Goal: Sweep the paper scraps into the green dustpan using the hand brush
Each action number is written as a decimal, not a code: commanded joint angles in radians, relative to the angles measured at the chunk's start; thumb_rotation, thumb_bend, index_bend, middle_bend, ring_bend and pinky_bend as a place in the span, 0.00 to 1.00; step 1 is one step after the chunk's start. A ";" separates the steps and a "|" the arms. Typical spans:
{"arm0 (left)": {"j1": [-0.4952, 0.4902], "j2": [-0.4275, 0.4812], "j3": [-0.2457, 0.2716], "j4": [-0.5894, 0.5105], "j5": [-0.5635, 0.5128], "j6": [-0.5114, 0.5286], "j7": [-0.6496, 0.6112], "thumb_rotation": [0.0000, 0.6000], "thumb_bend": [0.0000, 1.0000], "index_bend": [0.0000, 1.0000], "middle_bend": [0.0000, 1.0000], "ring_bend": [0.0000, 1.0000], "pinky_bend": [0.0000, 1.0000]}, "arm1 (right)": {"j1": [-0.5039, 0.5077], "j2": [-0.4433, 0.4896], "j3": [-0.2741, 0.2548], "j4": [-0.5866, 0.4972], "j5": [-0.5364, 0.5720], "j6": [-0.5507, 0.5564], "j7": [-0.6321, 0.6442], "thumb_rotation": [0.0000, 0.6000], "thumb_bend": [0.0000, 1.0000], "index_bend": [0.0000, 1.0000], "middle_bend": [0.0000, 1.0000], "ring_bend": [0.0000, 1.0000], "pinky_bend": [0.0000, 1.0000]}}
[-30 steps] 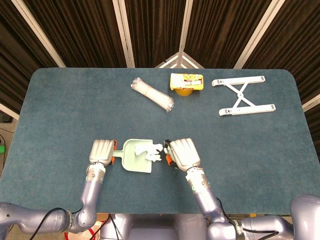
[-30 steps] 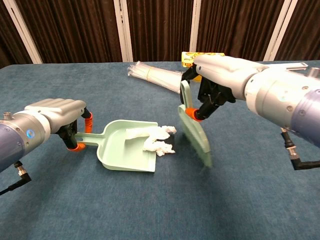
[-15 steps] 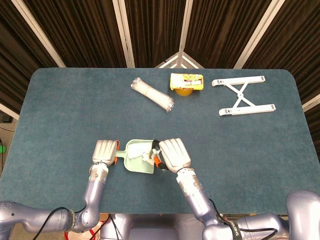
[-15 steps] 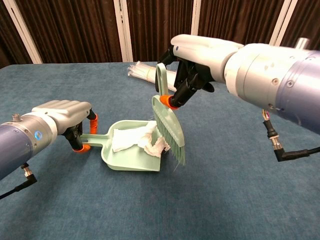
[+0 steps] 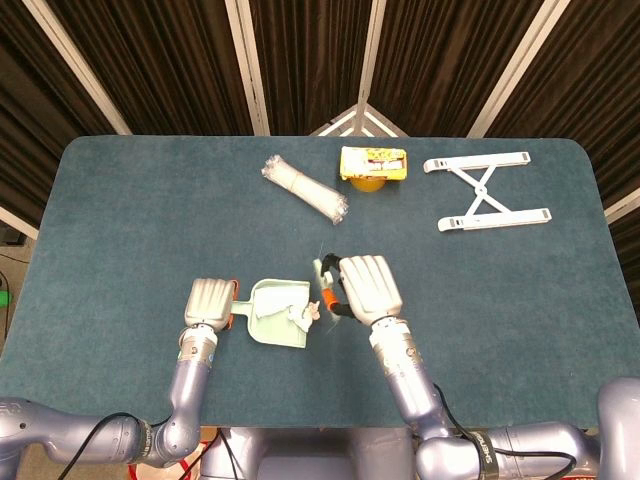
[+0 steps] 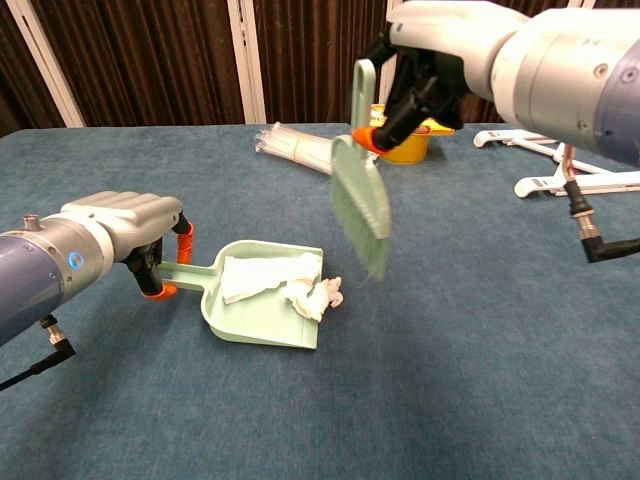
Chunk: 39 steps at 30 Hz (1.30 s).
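Blue table (image 5: 120,220), scraps (image 6: 272,277) in dustpan (image 6: 250,315)

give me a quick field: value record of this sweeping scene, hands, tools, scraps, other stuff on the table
left hand: holds the green dustpan by its handle, pan flat on the table
right hand: holds the hand brush lifted above the table, bristles down
paper scraps: mostly inside the pan, one crumpled piece at its open lip
background: wrapped bundle, yellow container, white folding stand
surface: blue table
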 commanded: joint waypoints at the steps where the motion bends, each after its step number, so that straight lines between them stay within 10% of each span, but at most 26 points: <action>1: -0.010 0.009 -0.008 -0.020 -0.019 0.015 0.021 1.00 0.58 0.70 1.00 1.00 1.00 | -0.007 0.008 -0.025 0.022 0.013 0.007 -0.005 1.00 0.53 0.68 0.98 1.00 0.84; 19: -0.025 -0.006 0.001 -0.025 -0.029 0.029 0.015 1.00 0.58 0.70 1.00 1.00 1.00 | -0.007 -0.119 -0.124 0.113 0.029 0.003 0.005 1.00 0.53 0.68 0.98 1.00 0.84; 39: -0.036 -0.024 0.009 -0.015 -0.026 0.028 0.006 1.00 0.58 0.70 1.00 1.00 1.00 | 0.055 -0.186 0.027 -0.014 0.098 0.017 0.030 1.00 0.53 0.69 0.98 1.00 0.84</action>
